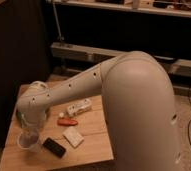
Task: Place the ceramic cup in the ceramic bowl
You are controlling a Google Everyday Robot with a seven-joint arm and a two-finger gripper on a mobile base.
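My arm reaches from the right across a small wooden table. The gripper hangs at the end of the arm over the table's front left corner. Right under it sits a small round pale cup, which looks like the ceramic cup; it is at the gripper's tip, and I cannot tell whether it is held or resting on the table. The green ceramic bowl is mostly hidden behind the arm.
On the table lie a white oblong object with dark marks, a small orange-red object, a white rectangular block and a black flat object. A dark cabinet stands at the left and shelving behind.
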